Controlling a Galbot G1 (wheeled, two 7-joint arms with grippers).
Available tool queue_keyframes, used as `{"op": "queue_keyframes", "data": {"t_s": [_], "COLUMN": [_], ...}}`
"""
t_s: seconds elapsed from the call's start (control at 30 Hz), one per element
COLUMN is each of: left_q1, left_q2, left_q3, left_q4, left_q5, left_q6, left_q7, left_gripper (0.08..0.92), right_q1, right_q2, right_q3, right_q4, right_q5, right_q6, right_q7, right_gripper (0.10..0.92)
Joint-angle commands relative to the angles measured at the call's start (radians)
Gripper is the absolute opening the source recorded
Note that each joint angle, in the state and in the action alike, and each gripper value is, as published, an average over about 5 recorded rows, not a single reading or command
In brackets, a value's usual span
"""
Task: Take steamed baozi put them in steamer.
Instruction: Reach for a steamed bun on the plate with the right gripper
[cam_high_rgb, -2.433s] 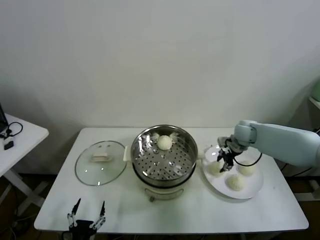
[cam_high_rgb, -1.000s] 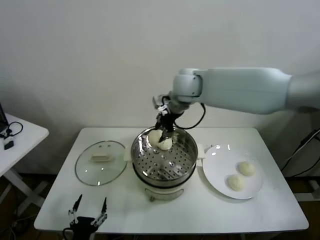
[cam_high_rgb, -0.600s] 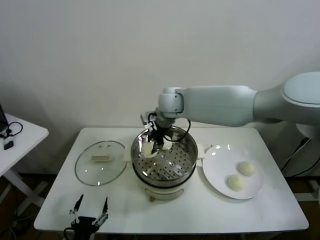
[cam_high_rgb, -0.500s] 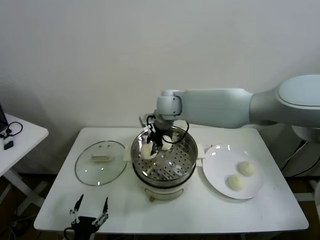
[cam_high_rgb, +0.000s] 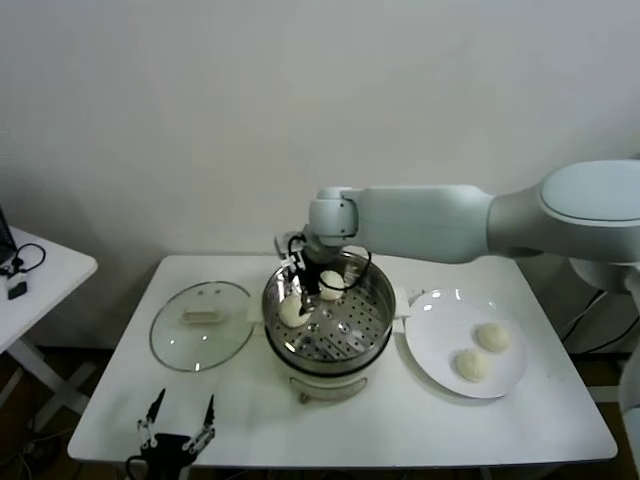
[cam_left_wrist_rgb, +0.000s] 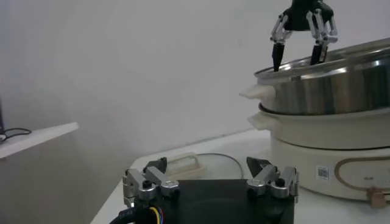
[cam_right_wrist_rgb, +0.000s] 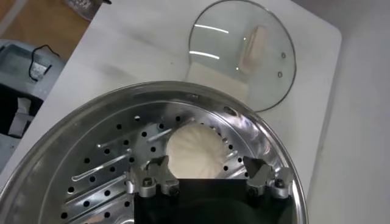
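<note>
The steamer (cam_high_rgb: 383, 318) stands mid-table with two baozi inside: one at the back (cam_high_rgb: 331, 285) and one on the left side of the perforated floor (cam_high_rgb: 292, 312). My right gripper (cam_high_rgb: 302, 287) hangs open just above that left baozi. In the right wrist view the baozi (cam_right_wrist_rgb: 193, 151) lies on the floor of the steamer (cam_right_wrist_rgb: 91, 164), clear of the open gripper (cam_right_wrist_rgb: 206, 175). Two more baozi (cam_high_rgb: 491, 336) (cam_high_rgb: 470, 365) lie on the white plate (cam_high_rgb: 440, 325). My left gripper (cam_high_rgb: 175, 430) is parked, open and empty, at the table's front left edge.
The flat glass lid (cam_high_rgb: 200, 325) lies left of the steamer and shows in the right wrist view (cam_right_wrist_rgb: 244, 55). In the left wrist view, the steamer (cam_left_wrist_rgb: 329, 91) and lid (cam_left_wrist_rgb: 189, 164) are ahead of my left gripper (cam_left_wrist_rgb: 208, 178). A small side table (cam_high_rgb: 40, 270) stands far left.
My right gripper carried a baozi from the plate over the steamer, moved it left and down, and let it go. The baozi now rests on the basket floor; the left arm has not moved.
</note>
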Motion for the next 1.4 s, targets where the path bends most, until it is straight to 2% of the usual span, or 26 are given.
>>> {"op": "queue_keyframes", "data": {"t_s": [0.03, 0.33, 0.6, 0.93, 1.4], "left_q1": [0.008, 0.016, 0.011, 0.011, 0.01], "left_q2": [-0.019, -0.025, -0.027, -0.039, -0.049], "left_q3": [0.001, 0.004, 0.0, 0.001, -0.006], "left_q4": [-0.015, -0.029, -0.03, -0.03, -0.008], "left_q5": [0.002, 0.007, 0.002, 0.002, 0.007], "left_q6": [0.0, -0.001, 0.0, -0.001, 0.0], "left_q7": [0.0, 0.0, 0.0, 0.001, 0.002], "left_gripper": [0.823, 0.823, 0.823, 0.823, 0.823], "right_q1": [0.082, 0.293, 0.33, 0.052, -0.253], "right_q2": [-0.105, -0.375, -0.603, -0.742, -0.746], "right_q3": [-0.037, -0.236, -0.379, -0.253, -0.03], "right_q4": [0.092, 0.242, 0.333, 0.249, 0.079], "right_q5": [0.032, 0.0, -0.205, -0.396, -0.504], "right_q6": [0.007, 0.115, 0.166, 0.161, 0.177], "right_q7": [-0.031, -0.174, -0.169, -0.126, -0.109], "right_gripper": [0.821, 0.823, 0.823, 0.823, 0.823]}}
